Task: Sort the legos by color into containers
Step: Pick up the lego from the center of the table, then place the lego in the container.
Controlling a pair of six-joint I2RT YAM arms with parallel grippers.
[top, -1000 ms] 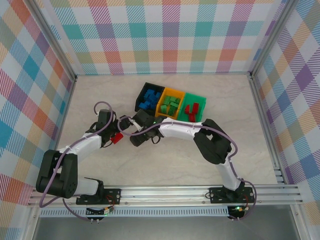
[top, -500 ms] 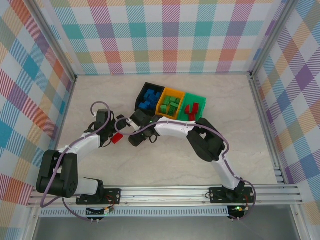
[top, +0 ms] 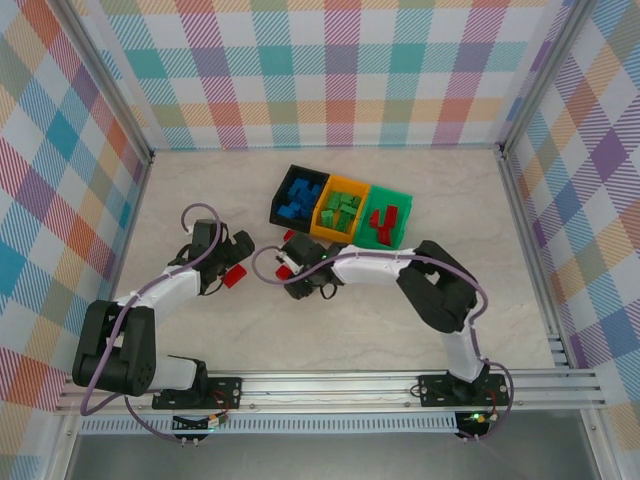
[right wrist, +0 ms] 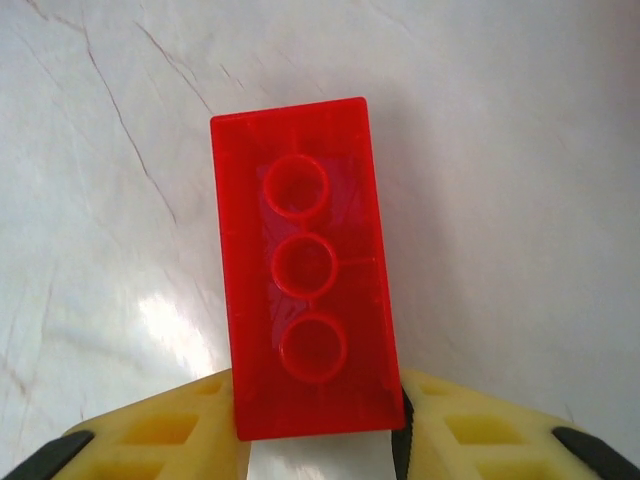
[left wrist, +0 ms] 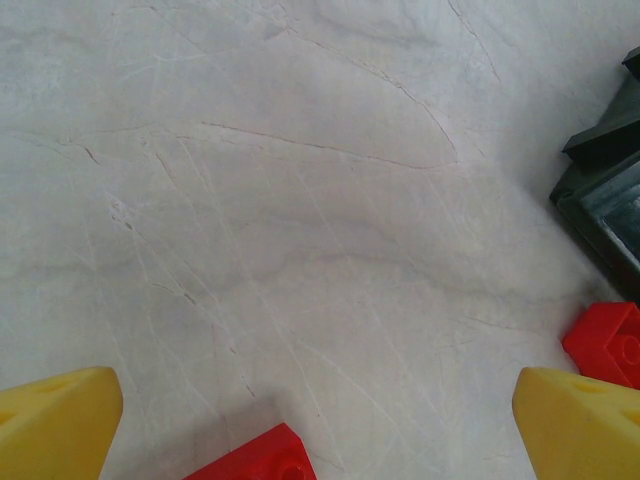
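The three joined containers (top: 340, 182) stand in a row toward the back of the pale, veined surface (top: 200, 190). The black container (top: 277, 206) at the row's left end holds blue legos (top: 298, 195). The orange container (top: 335, 234) in the middle holds green legos (top: 343, 210), and the green container (top: 407, 226) at the right end holds red legos (top: 386, 220). Just in front of the black container, on the arms' side, the right claw (right wrist: 318, 395) pinches a red lego (right wrist: 305, 265) by one short end. The lego's hollow underside with three round tubes faces the wrist camera, and the rest of the brick sticks out past the yellow fingers (right wrist: 170, 430) over the surface. Farther to the left of the black container and a little nearer the arm bases, the left claw (left wrist: 315, 400) is spread wide, its two yellow tips far apart. A second red lego (top: 236, 277) lies on the surface between them, not gripped. A further bit of red shows at the right edge of the left wrist view beside a dark shape that cannot be identified.
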